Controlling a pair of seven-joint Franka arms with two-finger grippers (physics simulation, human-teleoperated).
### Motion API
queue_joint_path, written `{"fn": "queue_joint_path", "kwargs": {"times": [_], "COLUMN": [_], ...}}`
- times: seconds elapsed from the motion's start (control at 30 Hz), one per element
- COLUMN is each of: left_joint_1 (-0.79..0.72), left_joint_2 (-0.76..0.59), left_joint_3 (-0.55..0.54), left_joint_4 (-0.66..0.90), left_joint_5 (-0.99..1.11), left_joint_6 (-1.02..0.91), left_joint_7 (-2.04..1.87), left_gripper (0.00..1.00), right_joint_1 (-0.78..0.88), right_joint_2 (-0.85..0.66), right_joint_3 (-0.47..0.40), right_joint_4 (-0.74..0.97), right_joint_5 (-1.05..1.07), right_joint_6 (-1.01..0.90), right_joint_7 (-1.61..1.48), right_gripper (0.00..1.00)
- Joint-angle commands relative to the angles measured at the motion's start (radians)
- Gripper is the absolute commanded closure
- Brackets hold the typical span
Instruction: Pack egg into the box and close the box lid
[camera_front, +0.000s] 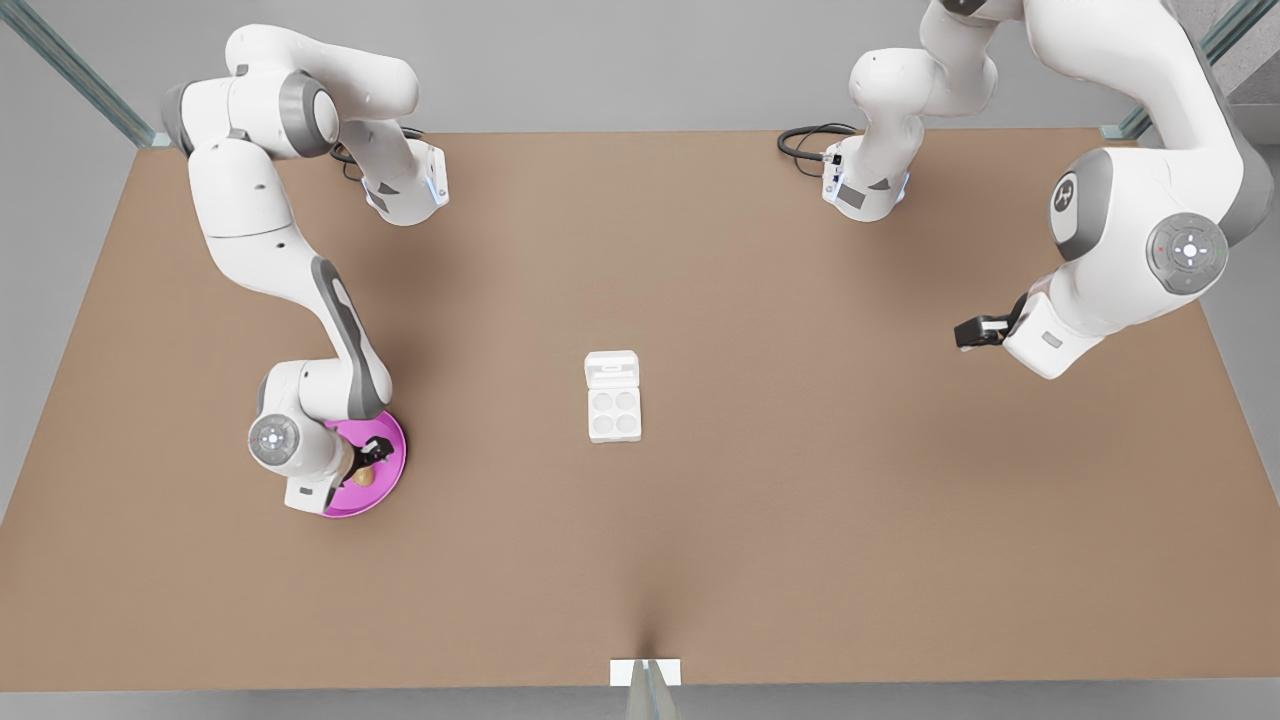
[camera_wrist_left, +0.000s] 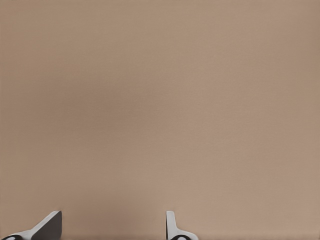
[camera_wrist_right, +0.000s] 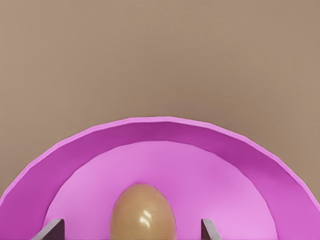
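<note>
Over the plate at the front view's left, the right gripper hangs with open jaws straddling the egg, which sits centred between them; the left gripper, open, waits far from the box.

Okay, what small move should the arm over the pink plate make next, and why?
Probably lower the right end effector a little, then close. Its fingers stand open on either side of the egg, which lies on the pink plate, ungripped. The box sits open with empty cups. The left end effector waits open over the bare table.
</note>
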Motion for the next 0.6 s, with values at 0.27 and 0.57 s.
{"fn": "queue_joint_path", "kwargs": {"times": [0.27, 0.57], "left_joint_1": [-0.003, -0.004], "left_joint_2": [0.000, 0.003], "left_joint_3": [-0.002, -0.002], "left_joint_4": [0.000, 0.000], "left_joint_5": [0.000, 0.000], "left_joint_6": [0.000, 0.000], "left_joint_7": [-0.001, -0.001], "left_gripper": [0.00, 0.00], "right_joint_1": [-0.006, -0.015], "right_joint_2": [0.015, 0.029], "right_joint_3": [-0.002, -0.005], "right_joint_4": [0.036, 0.054], "right_joint_5": [0.000, 0.000], "right_joint_6": [-0.006, -0.002], "right_joint_7": [0.002, 0.002], "right_gripper": [0.20, 0.26]}}
